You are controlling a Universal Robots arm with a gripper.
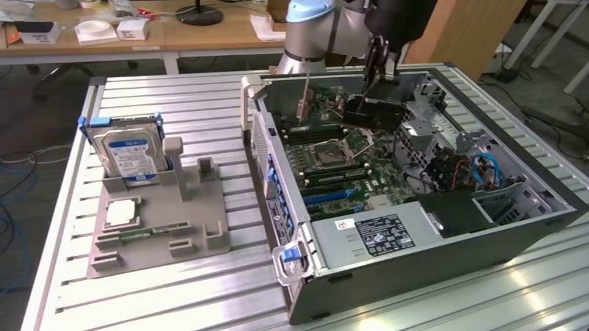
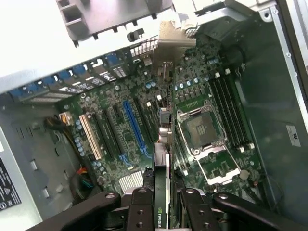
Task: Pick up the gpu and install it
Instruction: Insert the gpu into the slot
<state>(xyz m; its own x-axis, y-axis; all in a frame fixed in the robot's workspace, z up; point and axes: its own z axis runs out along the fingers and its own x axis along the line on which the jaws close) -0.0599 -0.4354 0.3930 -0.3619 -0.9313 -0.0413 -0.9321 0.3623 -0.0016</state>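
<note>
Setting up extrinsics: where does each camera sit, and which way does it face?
Exterior view: off the arm, raised, angled down across the slatted table into the open PC case; the arm and tool show over the case's far end.
Wrist view: on the wrist, looking along the tool into the case at the motherboard; black fingers show, clamping the gpu.
Shared: gpu, motherboard, CPU socket.

The counter (image 1: pixel 184 96) is ribbed, brushed metal with bright glare. The computer case (image 1: pixel 432 269) looks like matt, dark painted metal. The gpu (image 2: pixel 162 187) carries a shiny bare-metal bracket (image 2: pixel 168 43); the tool (image 2: pixel 166 211) is matt black.
</note>
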